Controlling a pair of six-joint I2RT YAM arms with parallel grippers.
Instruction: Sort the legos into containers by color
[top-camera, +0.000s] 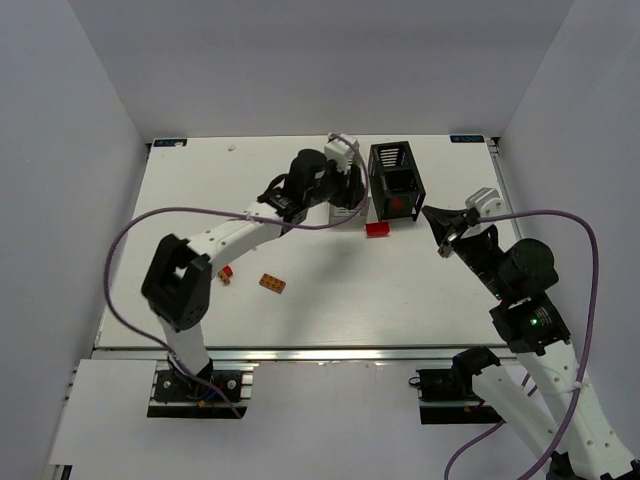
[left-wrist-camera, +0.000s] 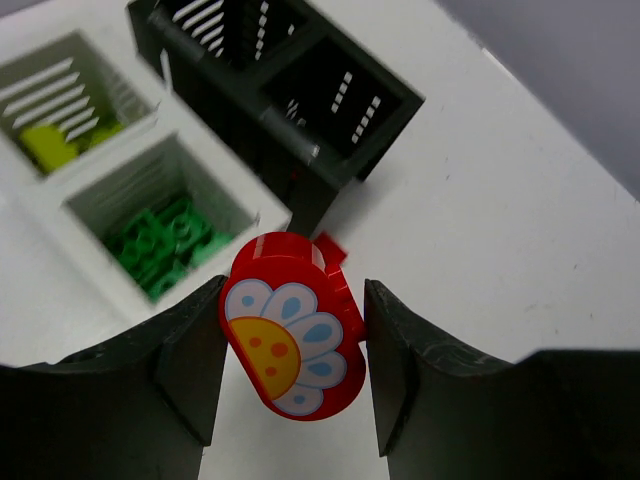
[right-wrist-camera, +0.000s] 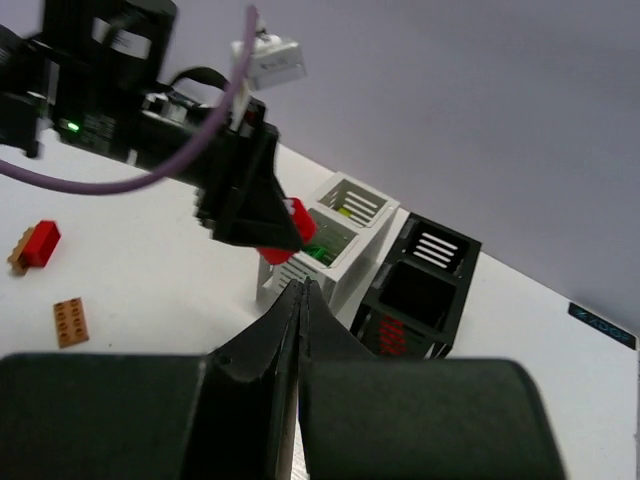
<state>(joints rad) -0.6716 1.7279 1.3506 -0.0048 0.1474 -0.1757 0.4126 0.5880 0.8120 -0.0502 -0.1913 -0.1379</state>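
Note:
My left gripper (left-wrist-camera: 293, 300) is shut on a red lego (left-wrist-camera: 293, 325) with a printed flower face, held above the table beside the containers. Beneath it stands the white container (left-wrist-camera: 262, 208), with green legos (left-wrist-camera: 160, 240) in its near compartment and a yellow-green one (left-wrist-camera: 48, 146) in the far compartment. To the right of that is the black container (left-wrist-camera: 300, 150), with red legos (right-wrist-camera: 393, 339) showing through its slats. A red lego (top-camera: 377, 229) lies at its foot. My right gripper (top-camera: 445, 228) hangs shut and empty to the right of the black container.
An orange lego (top-camera: 272, 284) lies on the table's left half. A small red lego (top-camera: 226, 273) sits further left on an orange piece. The left arm (top-camera: 240, 235) stretches over that area, its purple cable looping above it.

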